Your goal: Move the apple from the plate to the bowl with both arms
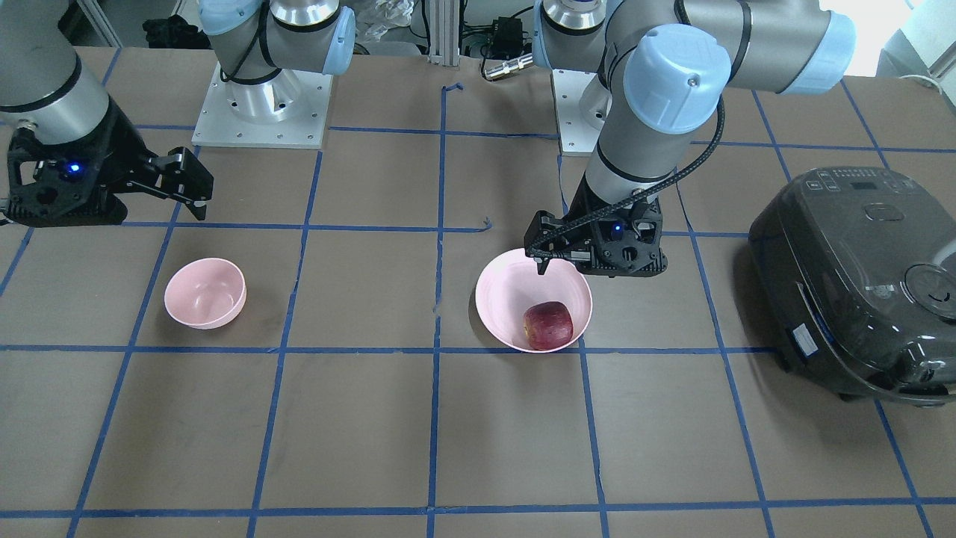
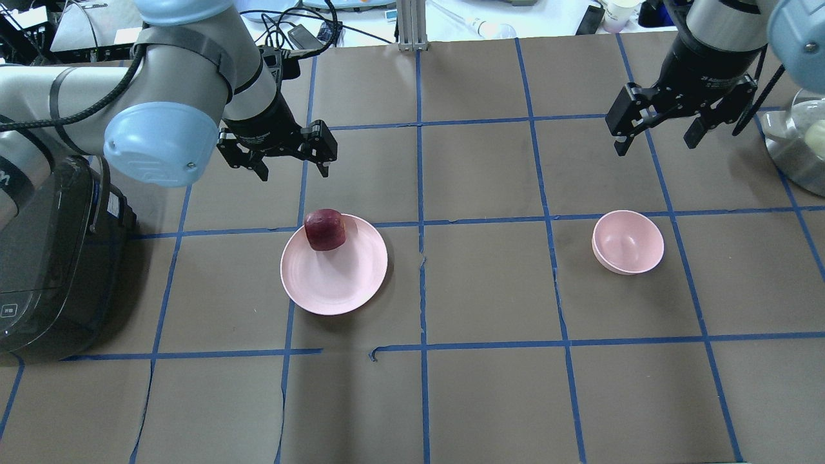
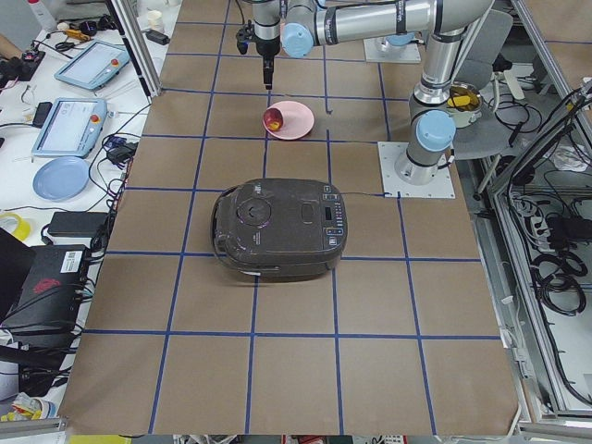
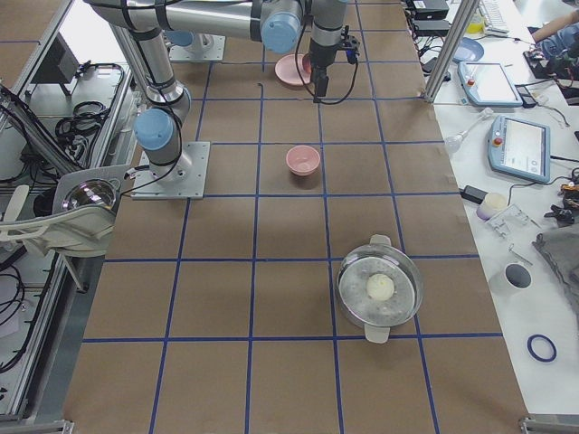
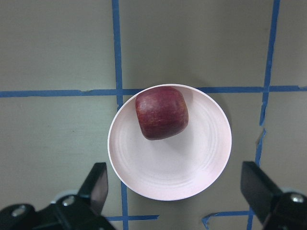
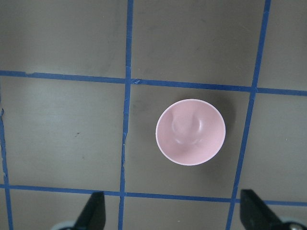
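The dark-red apple (image 2: 324, 229) lies on the pale-pink plate (image 2: 335, 277), at its rim on the side away from the robot. The left wrist view looks straight down on the apple (image 5: 161, 112) and the plate (image 5: 172, 163). My left gripper (image 2: 294, 173) hangs open and empty above the plate, not touching the apple (image 1: 547, 326). The small pink bowl (image 2: 628, 241) stands empty on the table's right side. My right gripper (image 2: 656, 147) is open and empty, high above the table near the bowl (image 6: 190, 132).
A black rice cooker (image 2: 45, 258) stands at the table's left end, close to the left arm. A steel pot (image 4: 378, 287) with a pale round thing in it sits at the right end. Blue tape lines grid the brown tabletop.
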Controlling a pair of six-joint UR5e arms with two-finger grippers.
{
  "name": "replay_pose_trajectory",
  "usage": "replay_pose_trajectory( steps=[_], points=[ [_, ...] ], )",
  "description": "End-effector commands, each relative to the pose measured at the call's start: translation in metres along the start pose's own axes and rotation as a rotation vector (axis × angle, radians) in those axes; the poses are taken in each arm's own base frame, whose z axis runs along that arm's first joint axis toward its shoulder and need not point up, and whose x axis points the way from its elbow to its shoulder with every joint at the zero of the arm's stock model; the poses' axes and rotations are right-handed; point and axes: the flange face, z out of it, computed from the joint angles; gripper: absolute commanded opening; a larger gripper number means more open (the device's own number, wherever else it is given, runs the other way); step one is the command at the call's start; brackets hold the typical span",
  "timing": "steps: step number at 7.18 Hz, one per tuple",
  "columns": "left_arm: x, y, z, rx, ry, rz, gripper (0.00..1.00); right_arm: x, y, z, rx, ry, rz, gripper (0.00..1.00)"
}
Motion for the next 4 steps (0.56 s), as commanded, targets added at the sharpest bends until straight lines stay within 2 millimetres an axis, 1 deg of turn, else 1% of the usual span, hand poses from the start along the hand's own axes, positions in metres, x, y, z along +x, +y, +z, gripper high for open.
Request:
replay_pose_trajectory(
  steps=[1, 2, 3, 4],
  points=[
    [0.005, 0.008, -0.058, -0.013, -0.005, 0.004, 1.0, 0.068, -0.021, 0.042, -0.008, -0.016, -0.041, 1.0],
    [0.005, 0.011, -0.073, -0.033, -0.01, 0.003, 1.0, 0.086, -0.021, 0.069, 0.014, -0.01, -0.05, 1.0],
    [0.005, 0.006, -0.049, -0.073, -0.016, -0.003, 0.99, 0.089, -0.019, 0.105, 0.039, 0.001, -0.049, 1.0],
    [0.006, -0.001, -0.023, -0.058, -0.004, -0.006, 0.98, 0.094, -0.015, 0.137, 0.065, 0.014, -0.052, 1.0]
  ],
)
